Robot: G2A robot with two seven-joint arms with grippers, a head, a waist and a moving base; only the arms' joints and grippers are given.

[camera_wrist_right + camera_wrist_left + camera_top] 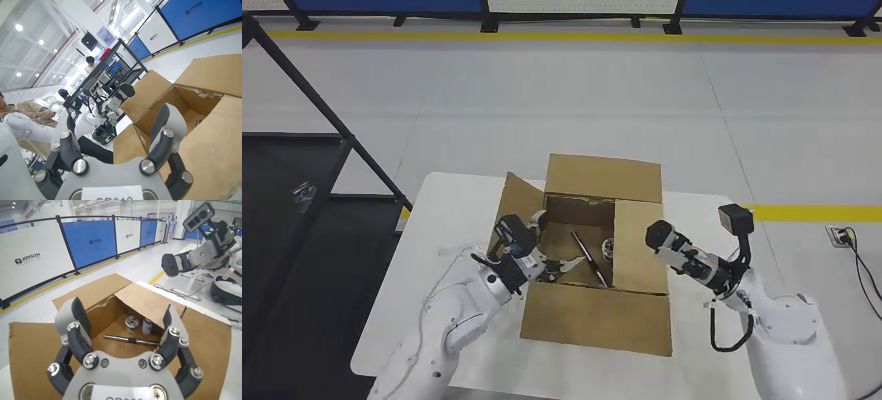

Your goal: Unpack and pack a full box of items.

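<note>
Your left pincer stands wide and holds nothing, poised over the near rim of the open cardboard box and pointing into it; just beyond its fingertips a metal rod lies flat on the box floor; past the rod, a stubby metal cylinder and a small can stand upright side by side in the far corner, with one flap leaning in above the can; your right pincer is also spread wide and empty, at the opposite flap, outside the cavity; the box sits on the white worktop; with three items inside and neither pincer gripping, I judge the unpacking unfinished, and the repacking is left after that.
</note>
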